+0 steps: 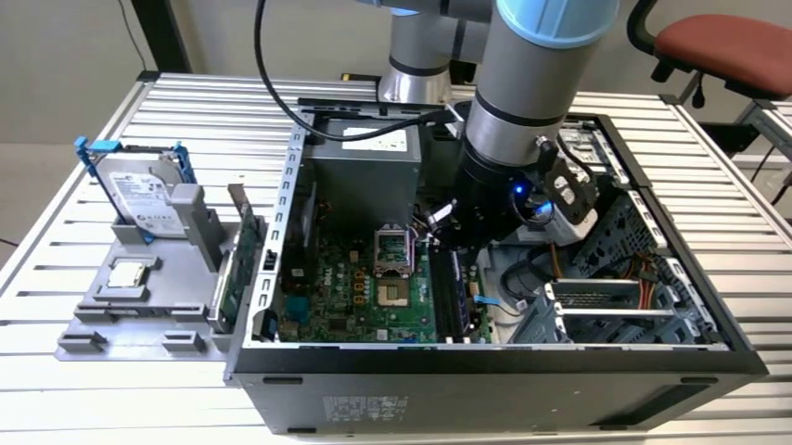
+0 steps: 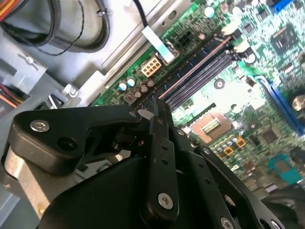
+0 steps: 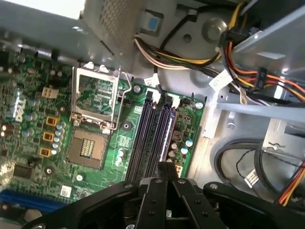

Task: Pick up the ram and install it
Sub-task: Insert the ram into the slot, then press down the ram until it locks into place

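The end effector (image 3: 164, 167) is hanging low inside the open computer case (image 1: 495, 357), right over the motherboard's (image 3: 95, 143) memory slots (image 3: 155, 136). Its fingers are pressing together, with nothing between them, just above those slots in both wrist views.

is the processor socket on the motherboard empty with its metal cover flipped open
Yes. In the first wrist view the processor socket lies bare on the motherboard, and its metal cover stands swung open beside it.
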Motion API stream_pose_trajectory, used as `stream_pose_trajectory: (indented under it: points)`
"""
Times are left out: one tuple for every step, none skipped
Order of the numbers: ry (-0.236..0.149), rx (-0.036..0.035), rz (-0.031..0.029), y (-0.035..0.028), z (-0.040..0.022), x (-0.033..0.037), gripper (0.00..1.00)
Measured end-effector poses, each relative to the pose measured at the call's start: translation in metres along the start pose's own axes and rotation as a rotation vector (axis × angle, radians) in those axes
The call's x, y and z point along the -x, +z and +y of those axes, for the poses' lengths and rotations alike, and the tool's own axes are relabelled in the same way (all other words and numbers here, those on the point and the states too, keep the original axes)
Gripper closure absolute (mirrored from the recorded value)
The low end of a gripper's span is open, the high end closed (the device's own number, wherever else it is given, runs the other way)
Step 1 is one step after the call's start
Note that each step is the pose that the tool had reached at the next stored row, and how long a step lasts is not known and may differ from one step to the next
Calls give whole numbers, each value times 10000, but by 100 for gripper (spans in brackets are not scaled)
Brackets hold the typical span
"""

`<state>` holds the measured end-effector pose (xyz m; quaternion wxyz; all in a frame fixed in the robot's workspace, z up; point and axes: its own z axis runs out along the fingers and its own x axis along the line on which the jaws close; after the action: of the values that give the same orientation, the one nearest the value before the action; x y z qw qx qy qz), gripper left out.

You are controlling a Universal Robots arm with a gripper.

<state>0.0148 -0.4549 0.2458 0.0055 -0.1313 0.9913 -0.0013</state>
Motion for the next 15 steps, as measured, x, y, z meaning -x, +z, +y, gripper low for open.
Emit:
stream_pose_trajectory:
  points:
    - [-195, 1, -6, 0, 0, 0, 100]
    - [-385, 2, -12, 0, 0, 0, 100]
    - [-525, 1, -18, 0, 0, -1, 100]
    - [-577, -2, -29, 0, 2, -9, 100]
    - [-583, -6, -29, -2, 0, -13, 100]
    - [-605, 2, -32, -7, -1, -13, 100]
    - [-627, 115, -67, -7, -1, -12, 100]
    - [-645, 289, -120, -6, -1, -13, 100]
    - [-680, 417, -158, -7, -1, -13, 100]
    - [-785, 428, -159, -7, 0, -14, 100]
    - [-945, 432, -157, -7, 0, -14, 100]
    - [-1136, 435, -154, -7, 0, -13, 100]
    - [-1311, 439, -151, -7, 0, -13, 100]
    - [-1504, 442, -148, -7, 0, -14, 100]
    - [-1675, 444, -146, -7, 0, -14, 100]
